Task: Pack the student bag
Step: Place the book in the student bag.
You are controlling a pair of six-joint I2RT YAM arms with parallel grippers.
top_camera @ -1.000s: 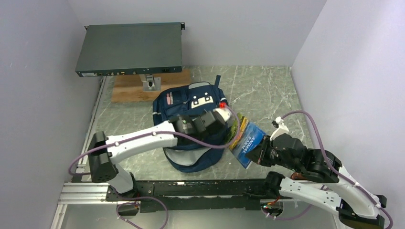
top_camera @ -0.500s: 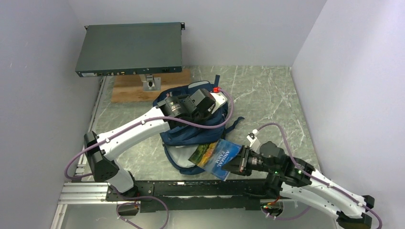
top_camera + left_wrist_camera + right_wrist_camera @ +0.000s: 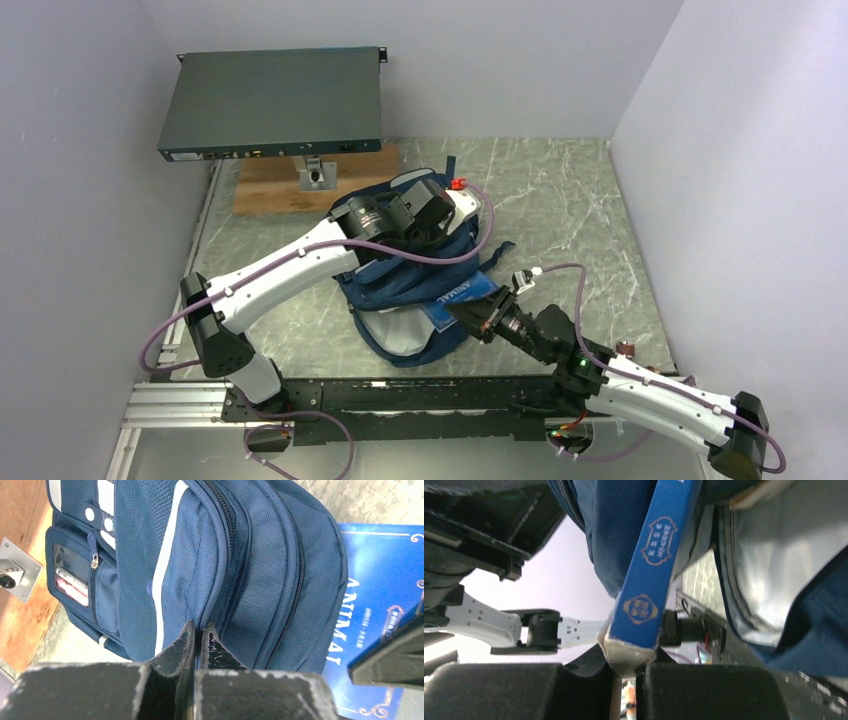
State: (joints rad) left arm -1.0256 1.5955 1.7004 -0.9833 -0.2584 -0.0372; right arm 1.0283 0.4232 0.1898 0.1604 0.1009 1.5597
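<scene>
Navy student bag (image 3: pixel 200 555) beside blue book (image 3: pixel 380 595)

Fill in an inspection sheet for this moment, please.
Surface: green marbled table.
Job's things: blue backpack lying open; blue book entering its opening.
Clutter: nothing seen.
Grippers: left gripper shut on backpack fabric; right gripper shut on the book.
Cables: purple cables, one arching beside the backpack.
Surroundings: dark flat box on a stand, wooden board, plain walls.

Lit evenly and softly from overhead, faint shadows on the marble table (image 3: pixel 560 190); sharp throughout. Wrist views darker, grainy in the near foreground, pale wall (image 3: pixel 569 565) blown out.
</scene>
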